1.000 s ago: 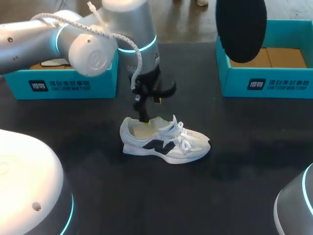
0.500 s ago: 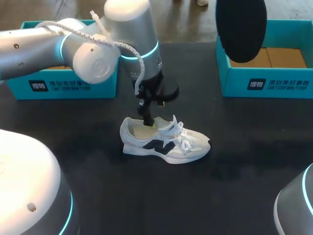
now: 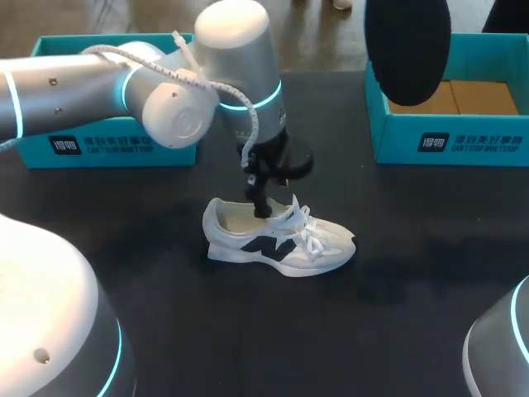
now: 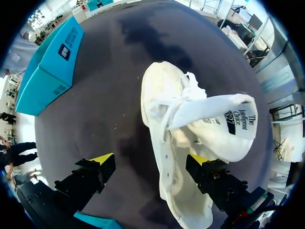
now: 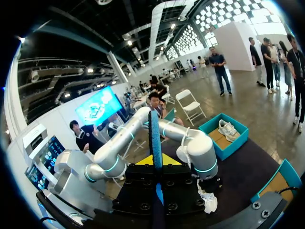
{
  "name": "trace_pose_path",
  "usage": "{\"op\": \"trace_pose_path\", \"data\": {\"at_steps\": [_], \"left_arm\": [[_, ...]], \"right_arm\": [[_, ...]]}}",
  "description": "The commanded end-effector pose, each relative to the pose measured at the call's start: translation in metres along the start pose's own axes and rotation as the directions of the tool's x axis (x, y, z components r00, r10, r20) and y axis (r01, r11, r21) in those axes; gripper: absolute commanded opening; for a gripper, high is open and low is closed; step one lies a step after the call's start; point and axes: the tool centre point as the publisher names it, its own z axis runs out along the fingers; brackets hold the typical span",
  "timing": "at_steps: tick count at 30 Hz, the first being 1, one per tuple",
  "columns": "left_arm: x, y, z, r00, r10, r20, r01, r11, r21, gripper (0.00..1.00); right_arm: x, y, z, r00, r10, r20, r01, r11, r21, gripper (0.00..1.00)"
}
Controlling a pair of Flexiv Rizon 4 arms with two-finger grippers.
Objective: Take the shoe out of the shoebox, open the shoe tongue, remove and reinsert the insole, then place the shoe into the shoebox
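Two teal boxes are sitting along the far side of the dark worktop (image 3: 413, 281). The left shoebox (image 3: 107, 145) is lying partly behind the left arm (image 3: 99, 83), and the right wrist view is showing a second shoe (image 5: 227, 128) resting inside it. The right shoebox (image 3: 463, 124) is standing well apart from everything else, and its far left corner is being hidden in the head view by the dark insole (image 3: 407, 45), which is hanging high above the worktop. The right end effector (image 5: 156, 163) is clamping that insole, which is rising edge-on from between its two fingers.

The shoe (image 3: 281, 238) is lying on its sole near the middle of the worktop, outside both boxes, with its toe pointing towards the right shoebox. Its tongue (image 4: 224, 121) is standing up and folded forward, so its label is showing and the opening is exposed. Nothing is lying between the shoe and the left arm, which is crossing over the left shoebox.

The left end effector (image 3: 266, 197) is hanging directly over the heel opening with its fingers spread wide apart and gripping nothing. One yellow-tipped finger (image 4: 199, 160) is dipping into the opening just behind the tongue. The other is hovering over bare worktop beside the shoe's side wall, clear of it.
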Motion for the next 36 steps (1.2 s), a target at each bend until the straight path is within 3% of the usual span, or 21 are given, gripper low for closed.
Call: {"op": "trace_pose_path", "data": {"at_steps": [1,3,6,7,10,12,15,16,17,18,28,36], "left_arm": [[-0.007,-0.002,0.011,1.0,-0.001,-0.012,0.001,1.0,-0.003,1.0],[-0.007,-0.001,0.013,1.0,-0.003,-0.013,0.003,1.0,-0.004,1.0],[-0.007,0.002,0.015,1.0,-0.009,-0.017,0.009,1.0,-0.002,0.88],[-0.006,0.003,0.016,1.0,-0.011,-0.021,0.011,1.0,-0.002,0.77],[-0.005,0.004,0.017,1.0,-0.014,-0.026,0.014,1.0,0.0,0.74],[-0.004,0.004,0.017,0.999,-0.014,-0.029,0.014,1.0,0.004,0.5],[-0.003,0.003,0.017,0.999,-0.008,-0.031,0.008,1.0,0.009,0.33],[-0.003,0.003,0.018,0.999,-0.005,-0.032,0.006,1.0,0.01,0.24],[-0.003,0.003,0.018,0.999,0.0,-0.032,0.0,1.0,0.01,0.08],[-0.003,0.003,0.019,0.999,0.004,-0.031,-0.003,1.0,0.012,0.0],[-0.003,0.005,0.017,0.999,0.024,-0.033,-0.023,0.999,0.033,0.0],[-0.002,0.005,0.002,0.996,0.083,-0.03,-0.081,0.995,0.057,0.0]], "right_arm": [[0.0,0.001,0.0,1.0,0.002,0.003,-0.002,1.0,0.003,0.0],[0.0,0.001,0.0,1.0,0.002,0.003,-0.002,1.0,0.003,0.0],[0.0,0.001,0.0,1.0,0.002,0.003,-0.002,1.0,0.003,0.0],[0.0,0.001,0.0,1.0,0.002,0.003,-0.002,1.0,0.003,0.0],[0.0,0.001,0.0,1.0,0.002,0.003,-0.002,1.0,0.003,0.0],[0.0,0.001,0.0,1.0,0.002,0.003,-0.002,1.0,0.003,0.0],[0.0,0.001,0.0,1.0,0.002,0.003,-0.002,1.0,0.003,0.0],[0.0,0.001,0.0,1.0,0.002,0.003,-0.002,1.0,0.003,0.0],[0.0,0.001,0.0,1.0,0.002,0.003,-0.002,1.0,0.003,0.0],[0.0,0.001,0.0,1.0,0.002,0.003,-0.002,1.0,0.003,0.0],[0.0,0.001,0.0,1.0,0.002,0.003,-0.002,1.0,0.003,0.0],[0.0,0.001,0.0,1.0,0.002,0.003,-0.002,1.0,0.003,0.0]]}}
